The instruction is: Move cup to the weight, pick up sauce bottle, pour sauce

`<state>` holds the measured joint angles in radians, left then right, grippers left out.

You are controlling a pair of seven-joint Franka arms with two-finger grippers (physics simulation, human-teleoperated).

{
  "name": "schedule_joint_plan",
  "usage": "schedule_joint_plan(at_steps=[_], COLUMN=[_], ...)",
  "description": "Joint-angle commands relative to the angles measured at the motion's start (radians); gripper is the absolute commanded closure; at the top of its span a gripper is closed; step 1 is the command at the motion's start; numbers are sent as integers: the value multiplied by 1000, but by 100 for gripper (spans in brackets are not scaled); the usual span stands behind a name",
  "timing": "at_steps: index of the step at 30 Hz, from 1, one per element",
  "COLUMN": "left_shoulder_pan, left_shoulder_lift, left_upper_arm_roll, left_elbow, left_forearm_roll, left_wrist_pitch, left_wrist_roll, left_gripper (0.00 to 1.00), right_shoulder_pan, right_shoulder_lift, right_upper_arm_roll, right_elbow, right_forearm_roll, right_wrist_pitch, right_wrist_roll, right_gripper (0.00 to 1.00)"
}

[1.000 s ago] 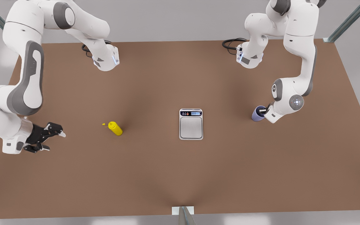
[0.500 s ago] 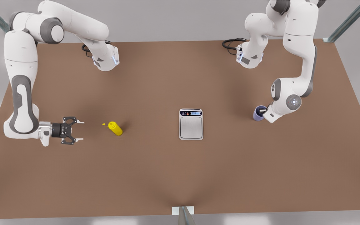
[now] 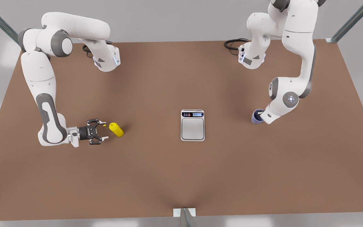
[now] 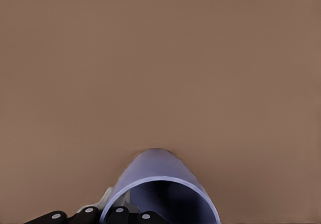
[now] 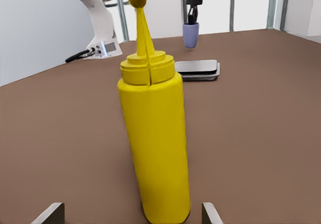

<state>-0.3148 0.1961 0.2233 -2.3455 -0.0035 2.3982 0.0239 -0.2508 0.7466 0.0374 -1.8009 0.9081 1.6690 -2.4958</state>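
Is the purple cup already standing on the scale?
No, in the front view the cup is on the table, well off the scale, at the left gripper.

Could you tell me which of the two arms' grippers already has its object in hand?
The left gripper, at the front view's right: it grips the cup by its rim. The right gripper is open, short of the sauce bottle.
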Motion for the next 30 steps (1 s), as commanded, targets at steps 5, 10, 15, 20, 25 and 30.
schedule_joint_plan(at_steps=[5,10,15,20,25,30], left_shoulder_pan=[-41,-82,-119,-132,-174,-224], left_shoulder_lift=[14,23,33,45,57,82], left_upper_arm_roll=[-7,-21,-21,-25,-25,-27], left_elbow=[12,35,61,72,98,129], left_forearm_roll=[-250,-334,-352,-352,-382,-392], left_wrist_pitch=[4,2,-10,-8,-8,-8], left_wrist_roll=[8,4,-4,-28,-67,-148], left_gripper=[79,79,79,76,76,76], right_shoulder_pan=[35,50,62,91,100,105], right_shoulder_lift=[5,7,7,25,28,28], right_upper_arm_roll=[9,9,9,9,9,9], right_elbow=[0,3,5,14,12,12], right_forearm_roll=[25,43,52,80,81,81], right_wrist_pitch=[0,-2,0,5,12,12], right_wrist_roll=[0,0,0,0,0,-2], right_gripper=[0,0,0,0,0,20])
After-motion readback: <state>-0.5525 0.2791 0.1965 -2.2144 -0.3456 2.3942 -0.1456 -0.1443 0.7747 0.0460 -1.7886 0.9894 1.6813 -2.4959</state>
